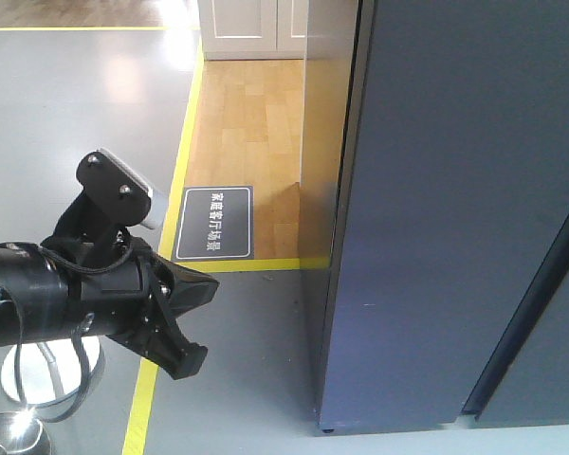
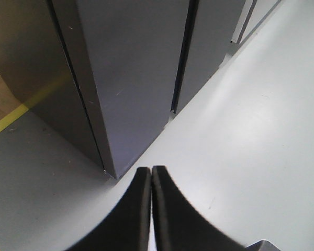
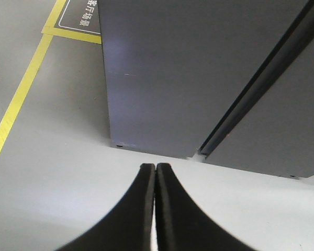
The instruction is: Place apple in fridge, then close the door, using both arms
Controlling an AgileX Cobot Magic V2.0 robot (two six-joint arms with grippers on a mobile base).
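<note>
The fridge (image 1: 455,209) is a tall dark grey-blue block filling the right of the front view, and its door (image 1: 427,284) lies flat and closed, with a dark seam beside it. No apple shows in any view. My left arm (image 1: 76,303) hangs low at the left, short of the fridge's corner. In the left wrist view the left gripper (image 2: 151,170) is shut on nothing, over grey floor just before the fridge (image 2: 131,78) corner. The right gripper (image 3: 156,166) is likewise shut and empty, facing the fridge (image 3: 172,78) front from a short way off.
Yellow floor tape (image 1: 171,218) runs along the left, past a dark floor sign (image 1: 215,223). Wooden flooring and a white cabinet (image 1: 251,28) lie behind. A round metal stand base (image 1: 52,374) and a shiny bowl-like object (image 1: 9,436) sit at the bottom left.
</note>
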